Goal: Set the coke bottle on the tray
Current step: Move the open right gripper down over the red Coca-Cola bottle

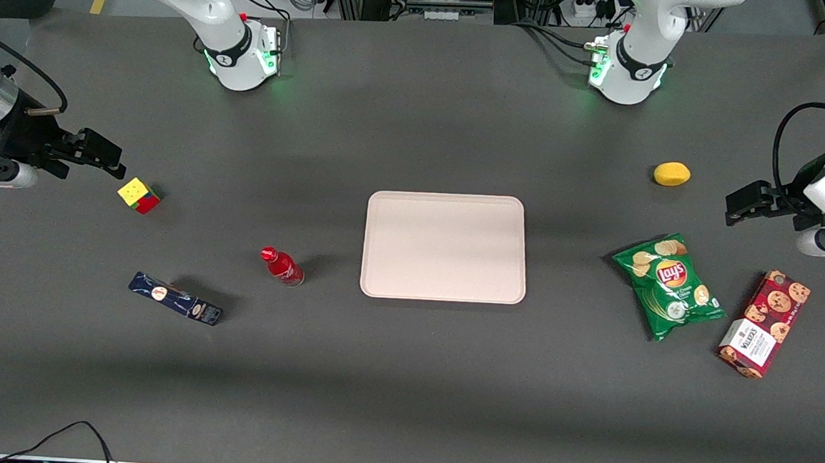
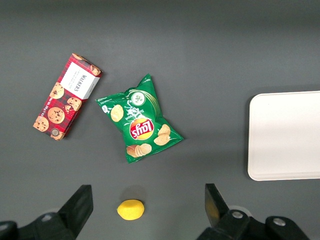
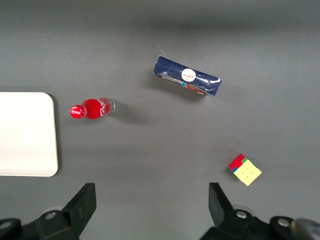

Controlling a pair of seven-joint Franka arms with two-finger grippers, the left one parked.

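Chip bag (image 1: 668, 286): the word "Lay's" stands on its red and yellow sign.
Cookie box (image 1: 764, 324): the word "Walkers" stands on its white label.
Coke bottle (image 1: 283, 266): white writing, too small to read.
Blue pack (image 1: 175, 299): round sticker, not readable.
Gripper (image 1: 105, 157): no words on it.

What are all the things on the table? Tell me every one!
Coke bottle: one, red, standing on the table beside the tray, toward the working arm's end.
Tray: one, pale pink, mid-table, nothing on it.
Cube: one, yellow, red and green, near the gripper.
Blue pack: one, dark blue, lying nearer the front camera than the cube.
Chips: one bag, green, toward the parked arm's end.
Cookie box: one, red, beside the chips.
Lemon: one, yellow, farther from the front camera than the chips.
Gripper: one, black, fingers open, hanging at the working arm's end, holding nothing.
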